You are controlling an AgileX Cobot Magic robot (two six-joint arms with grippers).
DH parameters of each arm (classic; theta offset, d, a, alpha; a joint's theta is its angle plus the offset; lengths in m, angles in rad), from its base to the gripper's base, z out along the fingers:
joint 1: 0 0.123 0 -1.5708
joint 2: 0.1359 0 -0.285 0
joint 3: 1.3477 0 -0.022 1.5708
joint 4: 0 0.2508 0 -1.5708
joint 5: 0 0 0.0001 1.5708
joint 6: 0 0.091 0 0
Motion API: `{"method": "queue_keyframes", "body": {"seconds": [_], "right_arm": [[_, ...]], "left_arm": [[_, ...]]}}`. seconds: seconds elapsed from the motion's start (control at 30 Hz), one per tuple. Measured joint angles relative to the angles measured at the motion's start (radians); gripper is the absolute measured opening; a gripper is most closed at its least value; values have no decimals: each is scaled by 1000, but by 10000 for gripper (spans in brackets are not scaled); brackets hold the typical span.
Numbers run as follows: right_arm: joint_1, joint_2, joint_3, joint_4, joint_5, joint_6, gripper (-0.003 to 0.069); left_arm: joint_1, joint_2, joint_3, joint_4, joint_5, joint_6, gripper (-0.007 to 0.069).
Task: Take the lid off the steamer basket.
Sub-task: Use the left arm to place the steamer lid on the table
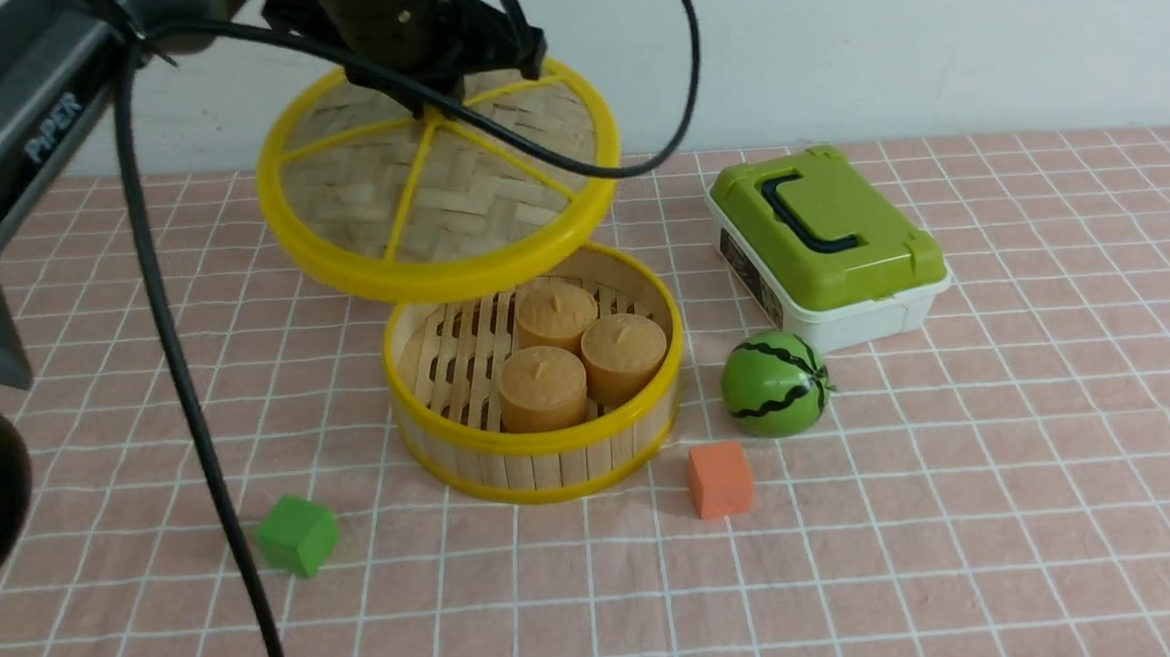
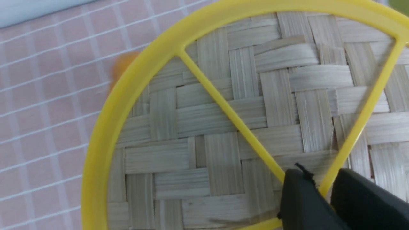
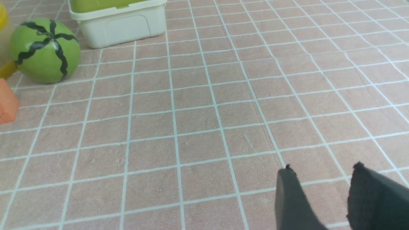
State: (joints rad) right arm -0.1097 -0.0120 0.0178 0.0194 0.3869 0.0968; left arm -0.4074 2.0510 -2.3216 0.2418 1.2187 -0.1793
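Note:
The lid (image 1: 438,191), a woven bamboo disc with a yellow rim and spokes, hangs tilted in the air above and to the left of the steamer basket (image 1: 541,441). My left gripper (image 1: 431,66) is shut on one yellow spoke near the lid's hub; in the left wrist view the fingers (image 2: 300,198) pinch the spoke over the lid's weave (image 2: 223,121). The basket stands uncovered on the cloth with three tan cylinders (image 1: 578,354) inside. My right gripper (image 3: 322,179) is open and empty above bare cloth; it does not show in the front view.
A white box with a green lid (image 1: 826,241) stands right of the basket. A toy watermelon (image 1: 776,383) and an orange cube (image 1: 720,479) lie at the basket's front right. A green cube (image 1: 297,535) lies front left. A black cable (image 1: 188,389) hangs at the left.

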Motion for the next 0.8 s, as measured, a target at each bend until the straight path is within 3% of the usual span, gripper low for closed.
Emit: {"method": "queue_keyframes", "body": {"seconds": [0.27,0.43,0.63,0.8], "right_arm": [[0,0,0,0,0,0,242],[0,0,0,0,0,0,242],[0,0,0,0,0,0,242],[0,0,0,0,0,0,242]], "left_arm": [[152,-42,77,44,24,-36,114],[266,-41,300,45,6,-83,113],[325,-30,499,48,-180,-148,113],[326,23,531,43,-293,-155,113]]}}
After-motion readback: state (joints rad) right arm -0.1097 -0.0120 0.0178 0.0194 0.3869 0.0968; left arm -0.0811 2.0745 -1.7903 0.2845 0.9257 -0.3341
